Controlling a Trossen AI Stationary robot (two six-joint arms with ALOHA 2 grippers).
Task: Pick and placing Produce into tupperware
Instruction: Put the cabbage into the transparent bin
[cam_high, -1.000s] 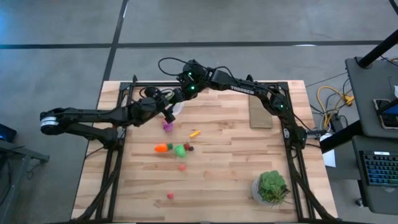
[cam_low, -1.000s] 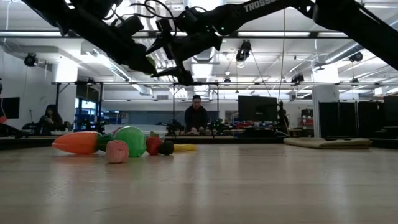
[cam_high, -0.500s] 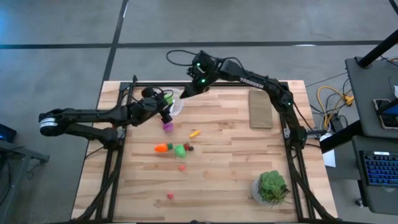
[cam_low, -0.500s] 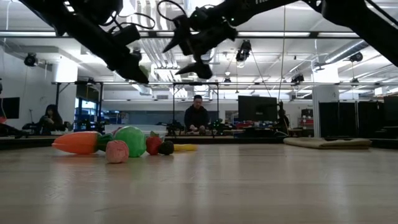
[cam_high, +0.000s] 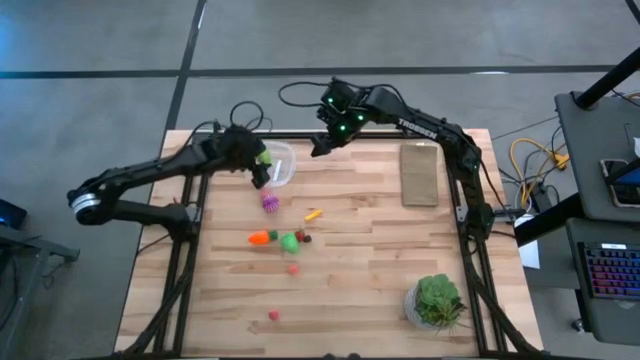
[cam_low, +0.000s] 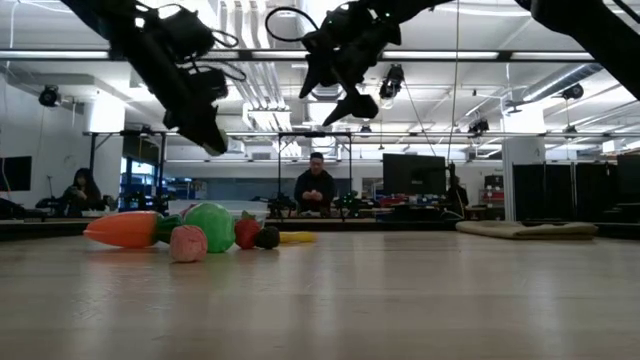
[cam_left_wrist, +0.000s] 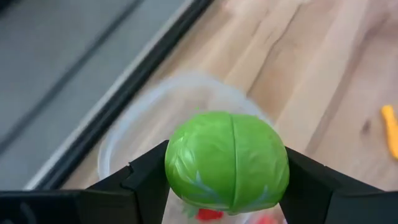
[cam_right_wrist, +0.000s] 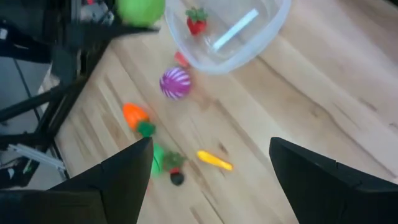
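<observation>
My left gripper is shut on a green ball and hovers over the near-left rim of the tupperware, a clear round bowl near the table's far edge with small red pieces inside. My right gripper is open, raised just right of the bowl, holding nothing. On the table lie the purple bumpy piece, the yellow-orange bit, the carrot, a second green ball and loose red pieces. My left gripper pinches the green ball between its two fingers, one on each side of its widest part. The ball is lifted clear of the table and hangs over the bowl's rim.
A folded tan cloth lies at the far right. A leafy plant in a white pot stands at the near right corner. Another red piece lies near the front edge. In the low view, people sit in the room behind.
My left gripper has come down toward the bowl. My right gripper has drawn away from the bowl, toward the table's right.
</observation>
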